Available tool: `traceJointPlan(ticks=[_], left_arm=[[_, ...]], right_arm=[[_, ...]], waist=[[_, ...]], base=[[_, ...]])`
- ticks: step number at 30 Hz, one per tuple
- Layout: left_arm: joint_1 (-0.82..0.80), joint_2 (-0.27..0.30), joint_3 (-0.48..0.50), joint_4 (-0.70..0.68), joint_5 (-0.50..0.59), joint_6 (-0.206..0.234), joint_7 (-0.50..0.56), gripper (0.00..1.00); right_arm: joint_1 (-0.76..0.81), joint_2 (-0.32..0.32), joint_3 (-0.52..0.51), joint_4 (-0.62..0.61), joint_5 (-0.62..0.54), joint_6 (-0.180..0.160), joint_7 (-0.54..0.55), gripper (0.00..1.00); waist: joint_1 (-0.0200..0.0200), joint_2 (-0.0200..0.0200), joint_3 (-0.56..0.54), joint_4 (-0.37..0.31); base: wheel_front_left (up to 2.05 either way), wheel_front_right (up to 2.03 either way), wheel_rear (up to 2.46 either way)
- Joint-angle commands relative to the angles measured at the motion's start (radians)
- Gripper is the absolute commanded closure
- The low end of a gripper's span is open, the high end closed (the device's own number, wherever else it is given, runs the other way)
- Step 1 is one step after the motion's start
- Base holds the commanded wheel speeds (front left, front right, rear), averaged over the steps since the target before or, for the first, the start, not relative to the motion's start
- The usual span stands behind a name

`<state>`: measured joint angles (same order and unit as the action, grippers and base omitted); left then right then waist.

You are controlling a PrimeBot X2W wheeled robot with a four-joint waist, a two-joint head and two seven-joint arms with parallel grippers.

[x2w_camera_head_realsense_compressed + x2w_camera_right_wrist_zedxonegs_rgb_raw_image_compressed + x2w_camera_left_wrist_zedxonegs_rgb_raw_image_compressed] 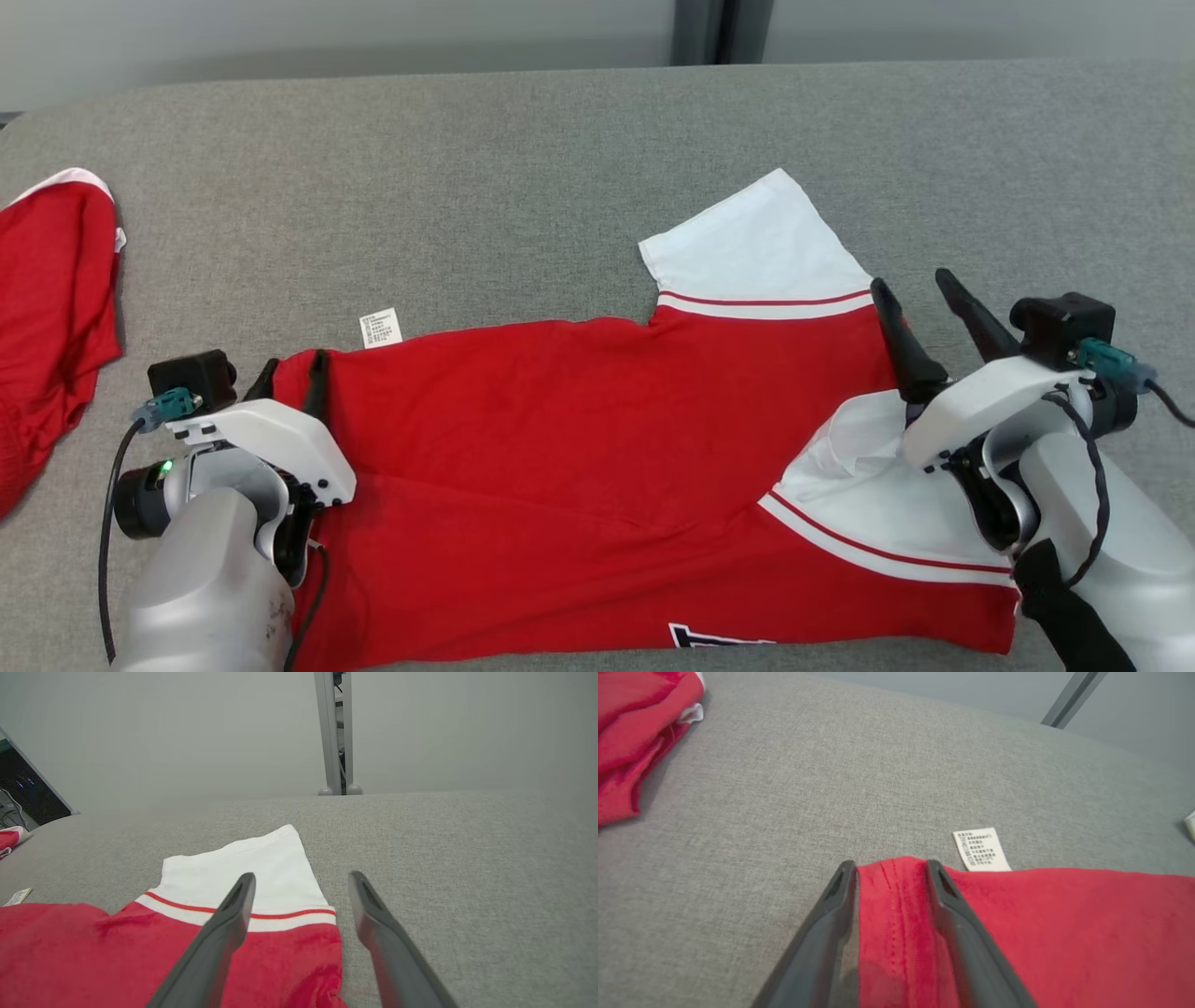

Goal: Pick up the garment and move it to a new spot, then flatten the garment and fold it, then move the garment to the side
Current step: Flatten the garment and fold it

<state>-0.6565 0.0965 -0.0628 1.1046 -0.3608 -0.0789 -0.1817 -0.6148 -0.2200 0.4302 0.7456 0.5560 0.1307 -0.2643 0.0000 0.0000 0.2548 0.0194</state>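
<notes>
Garment on grey cushion by wall; left hand closing on it, right hand open.

Our head camera looks down from the near edge of the grey surface, at mid-range, and takes in most of the shirt. Our left wrist camera sits low and close at the shirt's 9 o'clock end, facing 12 o'clock past the label. Our right wrist camera sits low at the 3 o'clock end, facing 12 o'clock over the white sleeve. All three views share the shirt's far edge and the label.
</notes>
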Motion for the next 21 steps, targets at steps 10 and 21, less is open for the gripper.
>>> traceJointPlan(ticks=[10,21], left_arm=[[-0.085,-0.015,-0.042,0.027,0.014,-0.018,-0.056,1.0],[-0.132,-0.041,-0.117,0.02,-0.011,-0.04,-0.077,1.0]], right_arm=[[-0.191,-0.029,0.065,0.112,0.013,0.0,0.06,0.0],[-0.399,-0.042,0.123,0.302,-0.002,0.0,0.174,0.0]], waist=[[0.0,0.0,0.069,0.057],[0.0,0.0,0.133,0.154]], base=[[0.0,0.0,0.0],[0.0,0.0,0.0]])
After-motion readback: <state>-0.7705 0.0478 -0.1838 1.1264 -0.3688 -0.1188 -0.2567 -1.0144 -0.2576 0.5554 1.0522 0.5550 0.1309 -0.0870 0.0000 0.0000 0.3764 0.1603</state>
